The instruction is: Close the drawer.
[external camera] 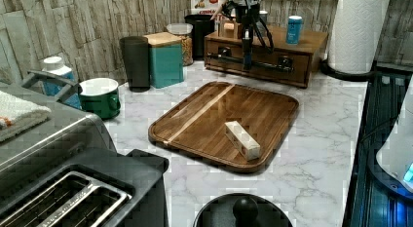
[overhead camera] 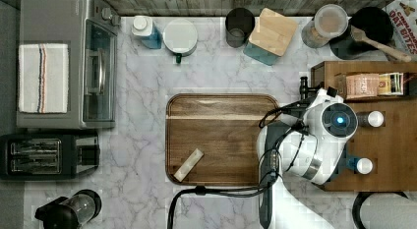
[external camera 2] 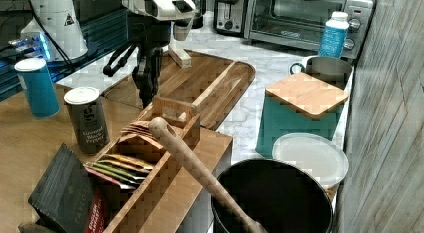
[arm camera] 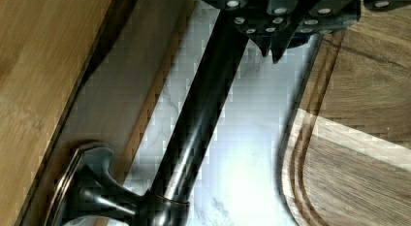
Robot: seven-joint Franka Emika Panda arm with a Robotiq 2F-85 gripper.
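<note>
- On a marble counter (overhead camera: 142, 81), the top view's left holds a toaster oven (overhead camera: 69, 62) with a striped towel (overhead camera: 43, 77) on its roof, and a black toaster (overhead camera: 49, 156) sits just below it in that picture.
- At the centre of the top view lies a dark wooden tray (overhead camera: 221, 126) with rounded corners; 1 pale wooden block (overhead camera: 189, 164) rests on it near the corner at the picture's lower left.
- Along the back wall in the top view stand a blue bottle (overhead camera: 146, 31), a green mug (overhead camera: 180, 38), a dark cup (overhead camera: 239, 26) and a teal canister (overhead camera: 271, 36) with a wooden lid.
- At the top view's right, the white arm (overhead camera: 319, 140) hangs over the front edge of a wooden cabinet (overhead camera: 393, 155), whose flat top carries 2 containers and a tea-bag rack (overhead camera: 376, 85).
- In the left view, the drawer (external camera: 263, 63) sits in the cabinet's front face, looking nearly or fully pushed in, with a long dark bar handle (external camera: 253, 63) across it.
- The gripper (external camera: 247, 61) hangs down just in front of that handle; in the wrist view the bar (arm camera: 203, 114) runs right beneath the gripper body. The fingers are almost pressed together.
</note>
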